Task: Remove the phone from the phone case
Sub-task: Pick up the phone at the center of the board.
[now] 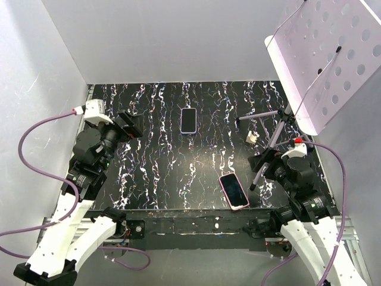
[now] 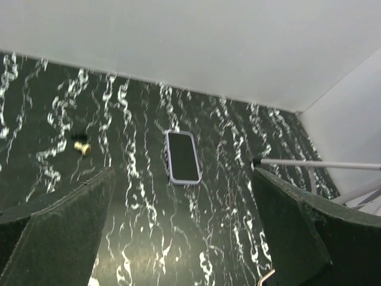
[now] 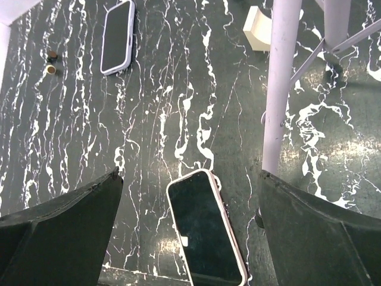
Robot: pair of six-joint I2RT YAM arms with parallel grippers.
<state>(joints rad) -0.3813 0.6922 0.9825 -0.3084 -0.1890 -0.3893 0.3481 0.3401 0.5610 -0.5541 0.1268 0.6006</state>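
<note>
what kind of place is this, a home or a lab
Most likely a robot lab test cell, not a home: plain white panels wall in a black marbled tabletop, a perforated board sits on a tripod, and two cabled arms are bolted at the near edge.

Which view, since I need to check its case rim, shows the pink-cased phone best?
The right wrist view: the pink-cased phone lies close and large, its rim plain, though one end is cropped. The top external view shows it whole but small. The left wrist view does not clearly show it.

A pink-cased phone (image 3: 205, 229) flat beneath the wide-spread right hand (image 3: 190, 233)
</note>
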